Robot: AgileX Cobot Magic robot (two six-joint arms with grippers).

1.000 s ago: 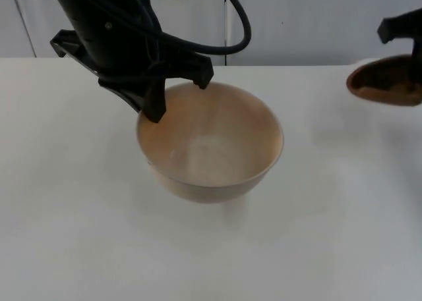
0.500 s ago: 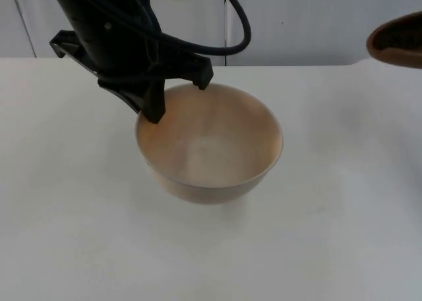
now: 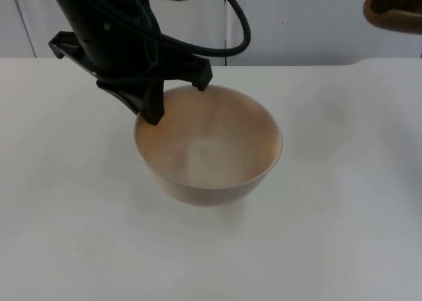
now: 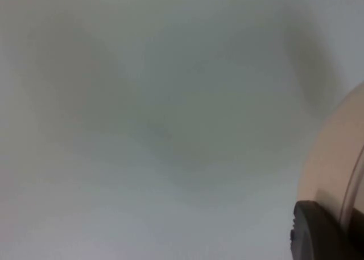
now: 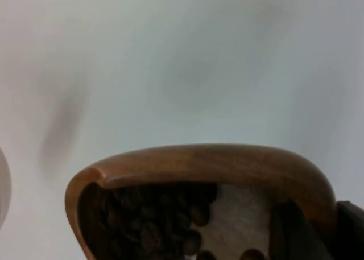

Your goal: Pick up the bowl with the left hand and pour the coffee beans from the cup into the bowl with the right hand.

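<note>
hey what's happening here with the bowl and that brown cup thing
The left pincer grips the rim of the pale bowl, which has no beans in it yet. The right pincer holds the wooden cup of coffee beans up high, off to the bowl's right over the white table. Nothing has been poured yet.

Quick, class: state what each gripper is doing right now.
Left gripper: shut on the bowl rim.
Right gripper: shut on the cup of coffee beans.
</note>
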